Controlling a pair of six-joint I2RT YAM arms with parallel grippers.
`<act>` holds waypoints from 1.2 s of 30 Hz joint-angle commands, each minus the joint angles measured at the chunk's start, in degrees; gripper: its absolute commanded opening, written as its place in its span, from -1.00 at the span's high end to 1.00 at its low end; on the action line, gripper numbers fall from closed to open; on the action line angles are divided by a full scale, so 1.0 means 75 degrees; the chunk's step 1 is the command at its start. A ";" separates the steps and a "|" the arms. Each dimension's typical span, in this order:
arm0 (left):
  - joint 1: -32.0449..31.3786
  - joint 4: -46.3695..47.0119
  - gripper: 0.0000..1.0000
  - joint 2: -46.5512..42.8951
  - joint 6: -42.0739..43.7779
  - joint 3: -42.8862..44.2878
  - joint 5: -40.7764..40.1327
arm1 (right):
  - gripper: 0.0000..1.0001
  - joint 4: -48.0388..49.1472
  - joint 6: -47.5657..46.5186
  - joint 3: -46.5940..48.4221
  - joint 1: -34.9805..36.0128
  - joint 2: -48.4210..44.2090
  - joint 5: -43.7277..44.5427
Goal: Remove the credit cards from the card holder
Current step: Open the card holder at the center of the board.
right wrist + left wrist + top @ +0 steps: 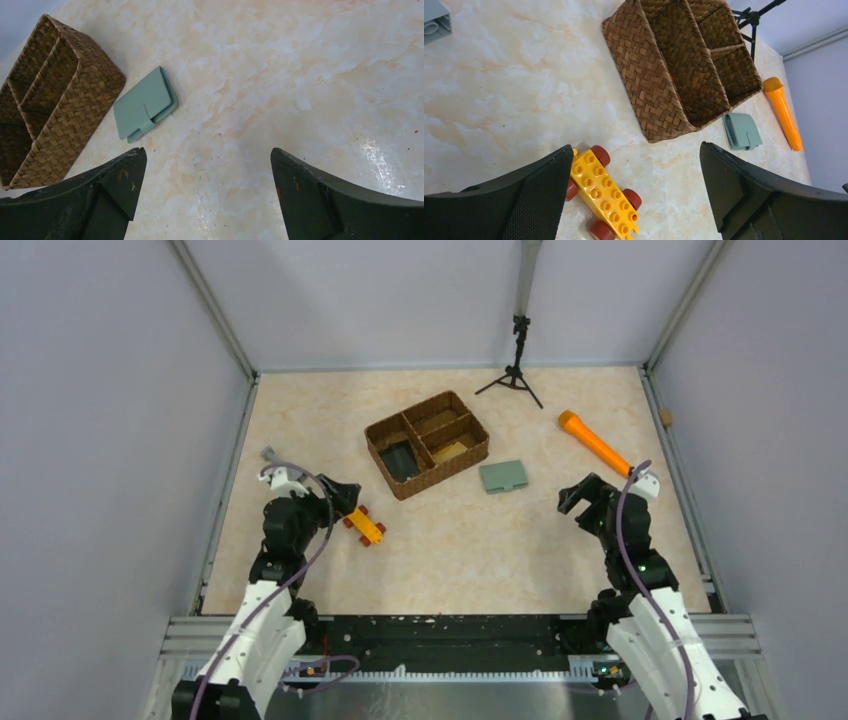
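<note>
Grey-green card holder lies flat and folded shut on the marbled table, just beside the woven basket on its right, with nothing touching it. Over on that side the right gripper hangs low, arm bent forward and angled in toward the holder, jaws spread wide and empty, well short of it. And the left gripper is wide and empty too, tilted down right by a yellow brick car, well apart from the holder.

Bright even light, soft shadows, sharp focus.
</note>
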 commanded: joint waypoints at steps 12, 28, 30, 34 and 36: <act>-0.0071 0.1855 -0.97 0.0866 0.0185 -0.0129 0.2284 | -0.80 0.2337 0.1074 -0.0183 0.0003 0.1424 -0.1975; -0.1658 0.2204 -0.97 0.1192 0.0717 0.0110 0.2246 | -0.70 0.5358 0.2474 -0.0078 0.0020 0.5195 -0.2465; -0.1803 0.2209 -0.98 0.1163 0.0820 0.0123 0.2265 | -0.69 0.5539 0.2501 0.0080 0.0027 0.5724 -0.2535; -0.1972 0.2284 -0.97 0.1069 0.0959 0.0091 0.2287 | -0.67 0.5922 0.2636 0.0360 0.0035 0.6833 -0.2812; -0.2004 0.2284 -0.97 0.1012 0.0995 0.0071 0.2269 | -0.65 0.6295 0.2789 0.0406 0.0036 0.7238 -0.2971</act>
